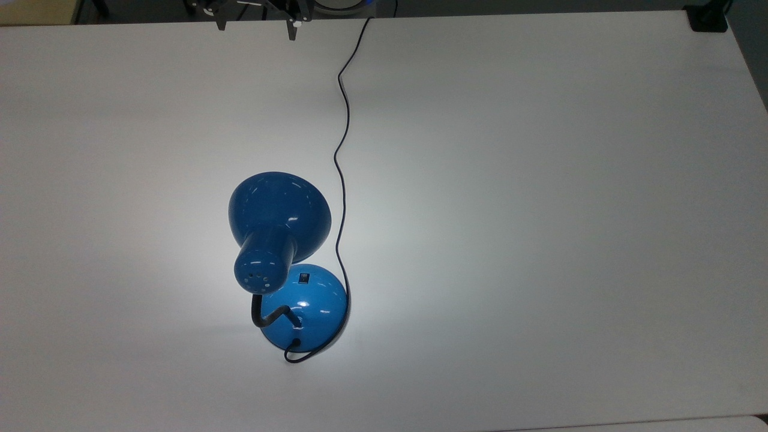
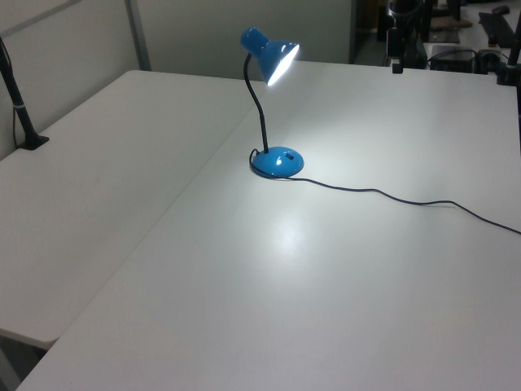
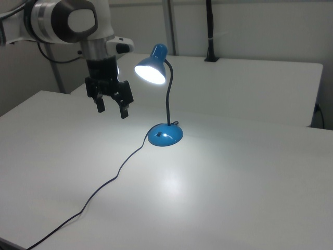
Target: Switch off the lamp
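Here the black two-finger gripper hangs with its fingers spread apart and grasping nothing, in the air well to the right view's left of the glossy blue gooseneck desk lamp. The lamp stands lit on the white table, its thin black cord trailing across the surface.

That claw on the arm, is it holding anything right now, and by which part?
Nothing is held. The end effector hangs open above the white table, apart from the lit lamp.
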`<action>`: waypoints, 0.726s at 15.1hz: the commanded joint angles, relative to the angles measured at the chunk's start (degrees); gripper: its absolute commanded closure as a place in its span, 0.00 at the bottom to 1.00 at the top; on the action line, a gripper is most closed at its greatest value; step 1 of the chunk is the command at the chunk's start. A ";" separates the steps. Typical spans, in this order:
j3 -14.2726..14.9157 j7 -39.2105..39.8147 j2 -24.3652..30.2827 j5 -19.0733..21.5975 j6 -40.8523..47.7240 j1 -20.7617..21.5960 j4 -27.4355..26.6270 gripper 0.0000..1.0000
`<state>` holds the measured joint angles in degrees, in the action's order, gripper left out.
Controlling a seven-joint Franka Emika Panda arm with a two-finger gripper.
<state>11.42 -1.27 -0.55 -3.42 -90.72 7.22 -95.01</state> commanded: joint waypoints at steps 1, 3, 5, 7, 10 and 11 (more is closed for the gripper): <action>0.18 0.83 -0.68 -0.27 1.07 -0.02 1.23 0.00; 0.09 1.09 -0.94 -0.36 0.98 -0.02 1.23 0.00; 0.09 1.00 -1.56 -0.36 0.19 0.07 1.23 0.00; 0.09 1.09 -1.56 -0.27 -0.69 0.07 1.23 0.00; 0.09 1.18 -1.74 -0.27 -2.87 0.07 0.97 0.17; 0.09 1.35 -2.08 -0.10 -4.28 0.07 0.88 0.34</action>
<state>11.42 -1.24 -1.63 -3.42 -91.78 7.20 -94.83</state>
